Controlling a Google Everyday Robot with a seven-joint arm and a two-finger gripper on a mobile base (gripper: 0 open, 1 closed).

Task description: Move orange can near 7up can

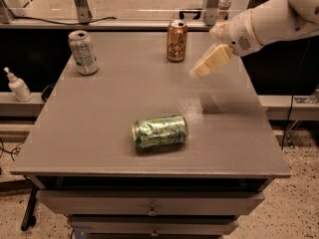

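Note:
The orange can (pixel 177 41) stands upright at the far middle of the grey table (pixel 99 118). The 7up can (pixel 83 52), silver-grey, stands upright at the far left corner. My gripper (pixel 199 71) hangs above the table a little to the right of and nearer than the orange can, apart from it and holding nothing. Its cream fingers (pixel 213 60) point down-left from the white arm that comes in from the upper right.
A bright green can (pixel 160 132) lies on its side in the near middle of the table. A white pump bottle (pixel 18 85) stands on a ledge left of the table. Drawers sit under the table's front edge. A railing runs behind the table.

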